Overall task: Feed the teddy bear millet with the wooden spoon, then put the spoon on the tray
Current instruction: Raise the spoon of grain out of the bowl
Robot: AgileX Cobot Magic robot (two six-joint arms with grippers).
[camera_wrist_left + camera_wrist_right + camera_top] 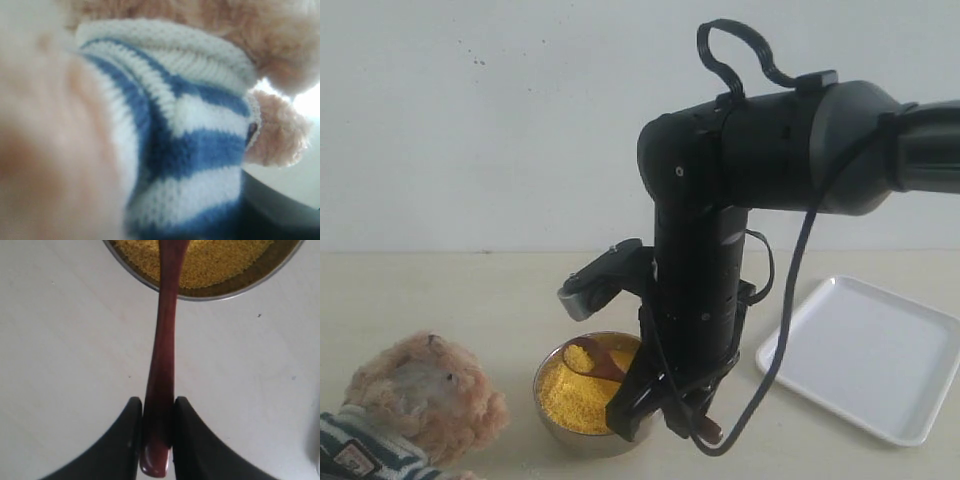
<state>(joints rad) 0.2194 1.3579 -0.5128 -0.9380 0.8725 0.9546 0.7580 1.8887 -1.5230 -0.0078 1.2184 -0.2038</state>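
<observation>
My right gripper (pixel 655 410) (pixel 157 407) is shut on the end of the wooden spoon's (pixel 162 340) slim handle. The spoon's oval bowl (pixel 585 358) lies in the millet (pixel 570 395) (pixel 215 260), which fills a round steel bowl (pixel 555 425) (pixel 235 290). The teddy bear (pixel 415 395) sits at the lower left in its striped shirt, its head turned toward the bowl. In the left wrist view its shirt (pixel 200 150) fills the picture right where the jaws are. My left gripper's fingers are mostly hidden there, and it is out of the exterior view. The white tray (pixel 865 355) lies to the right.
The right arm (pixel 700 290) stands over the steel bowl and hides its right side. A black cable (pixel 790 320) hangs from that arm between the bowl and the tray. A pale wall closes the back of the beige table (pixel 470 290).
</observation>
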